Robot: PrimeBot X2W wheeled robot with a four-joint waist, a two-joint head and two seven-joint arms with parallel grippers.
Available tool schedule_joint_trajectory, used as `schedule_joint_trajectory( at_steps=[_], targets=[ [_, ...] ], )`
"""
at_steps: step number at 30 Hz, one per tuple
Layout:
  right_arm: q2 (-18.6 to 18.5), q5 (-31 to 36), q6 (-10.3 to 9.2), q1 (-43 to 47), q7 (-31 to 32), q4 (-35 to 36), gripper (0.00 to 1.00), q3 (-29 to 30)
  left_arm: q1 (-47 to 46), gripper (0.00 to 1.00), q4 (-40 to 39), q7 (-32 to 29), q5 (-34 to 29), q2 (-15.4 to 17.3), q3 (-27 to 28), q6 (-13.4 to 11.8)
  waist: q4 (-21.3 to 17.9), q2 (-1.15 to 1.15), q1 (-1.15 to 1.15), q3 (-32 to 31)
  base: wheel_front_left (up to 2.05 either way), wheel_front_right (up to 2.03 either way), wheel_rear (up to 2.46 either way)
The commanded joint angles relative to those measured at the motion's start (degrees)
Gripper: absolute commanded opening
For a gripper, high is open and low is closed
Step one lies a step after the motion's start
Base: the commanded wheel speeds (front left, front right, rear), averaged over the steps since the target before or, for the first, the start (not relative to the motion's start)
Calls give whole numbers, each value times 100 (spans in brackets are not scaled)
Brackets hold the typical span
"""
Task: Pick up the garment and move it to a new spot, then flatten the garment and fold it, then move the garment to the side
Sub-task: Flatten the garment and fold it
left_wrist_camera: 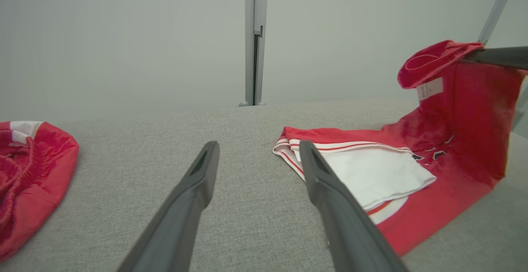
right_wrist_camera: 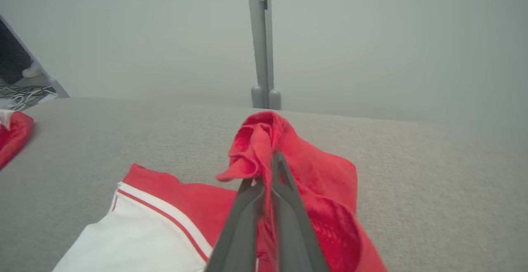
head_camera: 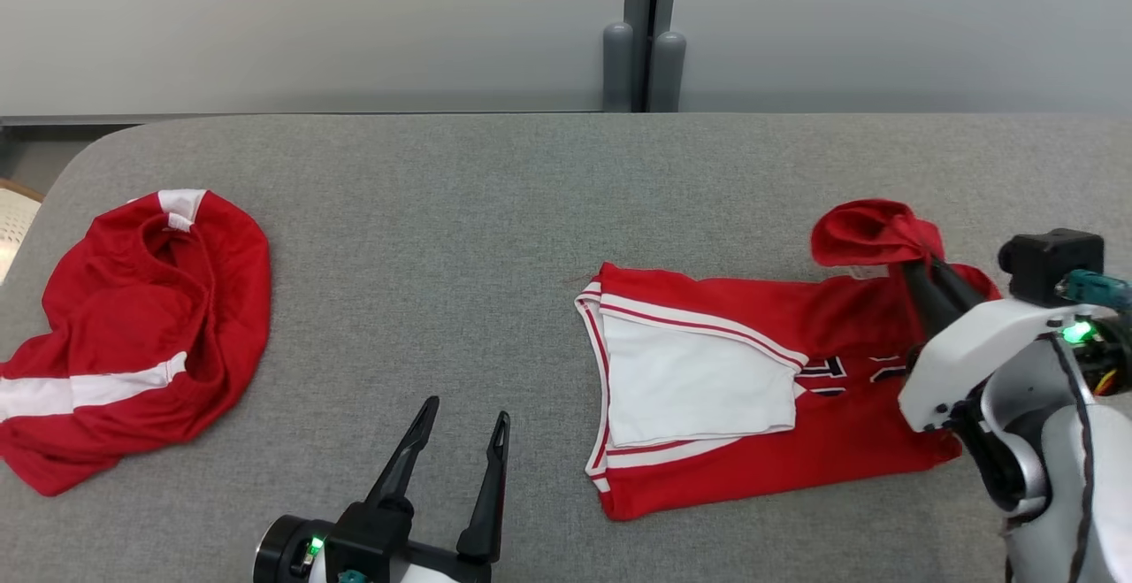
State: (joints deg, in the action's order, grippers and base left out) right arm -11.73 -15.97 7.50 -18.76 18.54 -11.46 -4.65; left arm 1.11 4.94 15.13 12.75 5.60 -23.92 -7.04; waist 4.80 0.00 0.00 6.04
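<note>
Folding: right pincer is pinching the garment's lifted right edge, left pincer is hanging wide; next, probably carrying it leftward.

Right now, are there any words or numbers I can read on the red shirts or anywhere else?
Dark lettering on the jersey: partly covered, not readable.
White tag on the jersey's lifted corner: print too small to read.
Crumpled red garment: no text showing.

Bright, diffuse light is casting only faint shadows. Wrist cams are softening the far wall & bending edges.
</note>
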Motion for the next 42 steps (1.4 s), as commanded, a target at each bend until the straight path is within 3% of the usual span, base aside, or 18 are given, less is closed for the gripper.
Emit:
schedule_joint_trajectory(
  at_steps=[1,6,11,19,20,21,22,31,38,42],
  targets=[
    [42,101,-2,65,66,167,0,-59,76,100,22,0,-28,-2,24,45,48,0,0,6,0,0,0],
    [426,298,-1,108,271,527,0,-412,27,100,99,0,-71,-84,37,136,221,0,0,-20,0,0,0],
    [626,405,-1,7,381,439,0,-651,46,100,182,0,-71,-160,56,196,423,0,0,-47,0,0,0],
    [682,415,-1,45,598,134,0,-1097,38,100,349,0,-2,-219,62,287,741,0,0,-7,0,0,0],
    [692,418,-1,59,605,99,9,-1122,34,100,373,0,9,-226,59,292,774,0,0,-3,0,0,0],
    [701,415,-1,78,627,65,38,-1125,22,100,387,0,18,-233,56,302,803,0,0,-1,0,0,0],
    [715,400,-1,89,607,63,100,-1106,11,100,398,0,23,-237,59,297,823,0,0,1,0,0,0],
    [743,-173,-1,148,489,716,100,-1054,71,100,447,0,48,-255,116,268,772,0,0,-89,0,0,0],
    [277,-309,-2,384,100,1337,100,-229,59,100,356,0,11,-258,213,300,564,0,0,-229,0,0,0],
    [-56,-295,-1,706,-272,1261,100,131,88,100,308,0,-17,-260,332,325,439,0,0,-296,0,0,0]
  ],
)
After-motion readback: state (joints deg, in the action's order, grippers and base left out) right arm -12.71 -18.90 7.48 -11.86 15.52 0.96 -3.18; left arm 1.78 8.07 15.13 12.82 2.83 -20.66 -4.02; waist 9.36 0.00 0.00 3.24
